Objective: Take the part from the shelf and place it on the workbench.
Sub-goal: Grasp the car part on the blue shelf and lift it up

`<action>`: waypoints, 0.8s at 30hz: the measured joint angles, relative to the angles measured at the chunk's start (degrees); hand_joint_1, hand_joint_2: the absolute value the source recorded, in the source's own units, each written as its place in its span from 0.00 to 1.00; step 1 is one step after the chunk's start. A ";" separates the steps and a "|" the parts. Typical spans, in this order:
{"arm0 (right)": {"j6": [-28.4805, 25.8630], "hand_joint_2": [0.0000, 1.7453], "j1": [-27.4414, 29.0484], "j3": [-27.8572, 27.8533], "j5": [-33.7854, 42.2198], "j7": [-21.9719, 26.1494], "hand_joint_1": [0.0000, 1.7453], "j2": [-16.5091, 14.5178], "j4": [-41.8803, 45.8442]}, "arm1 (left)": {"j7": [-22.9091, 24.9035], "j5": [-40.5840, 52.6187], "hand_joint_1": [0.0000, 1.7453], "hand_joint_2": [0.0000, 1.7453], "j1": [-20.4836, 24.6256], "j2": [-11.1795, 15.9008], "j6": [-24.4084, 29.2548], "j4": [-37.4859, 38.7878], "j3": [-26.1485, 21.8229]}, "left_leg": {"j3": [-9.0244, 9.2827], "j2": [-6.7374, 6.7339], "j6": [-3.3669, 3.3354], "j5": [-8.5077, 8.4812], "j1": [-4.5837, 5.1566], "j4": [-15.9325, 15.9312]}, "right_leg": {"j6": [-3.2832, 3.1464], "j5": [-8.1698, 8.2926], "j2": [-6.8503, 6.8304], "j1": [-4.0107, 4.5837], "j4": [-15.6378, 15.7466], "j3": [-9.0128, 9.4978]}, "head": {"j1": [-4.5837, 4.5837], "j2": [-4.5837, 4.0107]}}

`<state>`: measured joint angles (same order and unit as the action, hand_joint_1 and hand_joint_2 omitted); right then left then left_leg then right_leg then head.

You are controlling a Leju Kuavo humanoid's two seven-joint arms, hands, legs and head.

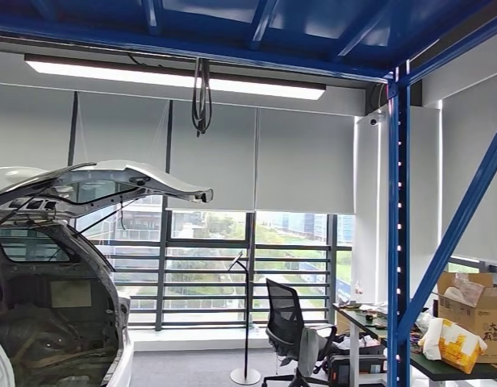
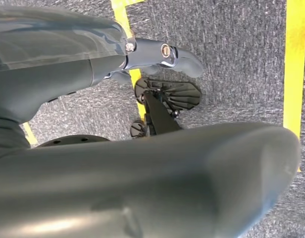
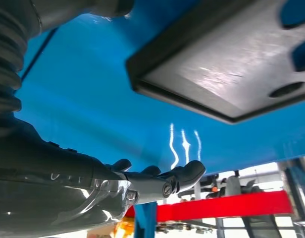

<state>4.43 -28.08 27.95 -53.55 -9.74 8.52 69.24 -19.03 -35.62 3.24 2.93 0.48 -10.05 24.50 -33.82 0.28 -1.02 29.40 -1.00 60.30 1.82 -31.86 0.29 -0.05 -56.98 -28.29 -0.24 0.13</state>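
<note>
Reaching near the dark part (image 3: 233,64) (perhaps touching), right hand (image 3: 158,181) empty.

Grey slab (image 3: 233,59) lies on blue shelf surface (image 3: 87,99) beyond right hand (image 3: 151,181), open space between

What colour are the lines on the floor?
Yellow lines on grey carpet, seen best in the left wrist view.

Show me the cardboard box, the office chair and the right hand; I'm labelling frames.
cardboard box (image 1: 481,310): head view, its front face.
office chair (image 1: 284,316): head view, its mesh backrest.
right hand (image 3: 143,181): right wrist view, base of its fingers.
</note>
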 joint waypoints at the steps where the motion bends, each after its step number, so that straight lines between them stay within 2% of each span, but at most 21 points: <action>1: 0.10 1.00 -0.41 0.45 0.28 -0.09 0.00 0.00 -0.01 | -0.02 -0.02 0.00 0.00 -0.04 0.00 0.00 0.00 0.00 | 0.00 0.00 0.00 0.00 0.00 0.00 | 0.00 0.00 0.00 0.00 0.00 0.00 | 0.00 0.00; 7: 0.71 1.00 -2.42 2.55 3.26 -0.35 0.00 -0.02 -1.37 | -0.05 -0.02 0.00 0.00 0.01 0.02 -0.04 0.00 0.00 | 0.00 0.00 0.00 0.00 0.00 0.00 | 0.00 0.00 0.00 0.00 0.00 0.01 | 0.00 0.00; 13: -2.37 1.00 -3.99 4.72 0.79 -1.71 0.00 -0.22 -3.13 | 0.17 -0.03 0.00 0.00 0.34 0.02 -0.03 0.00 0.00 | 0.00 0.00 0.00 0.00 0.00 0.00 | 0.00 0.00 0.00 0.00 -0.01 0.02 | 0.00 0.00; 24: -1.53 1.00 -6.44 6.59 0.11 -2.31 0.00 -1.85 -6.51 | 0.33 0.01 0.00 0.00 0.65 0.02 -0.04 0.00 0.00 | 0.00 0.00 0.00 0.00 0.00 0.00 | 0.00 0.00 0.01 0.00 -0.02 0.00 | 0.00 0.00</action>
<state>2.90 -34.52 34.54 -53.44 -12.04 6.68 62.74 -18.69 -35.60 3.89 2.95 0.44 -10.05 24.50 -33.82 0.28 -1.02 29.40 -1.00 60.30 1.82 -31.86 0.29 -0.05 -56.99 -28.29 -0.24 0.13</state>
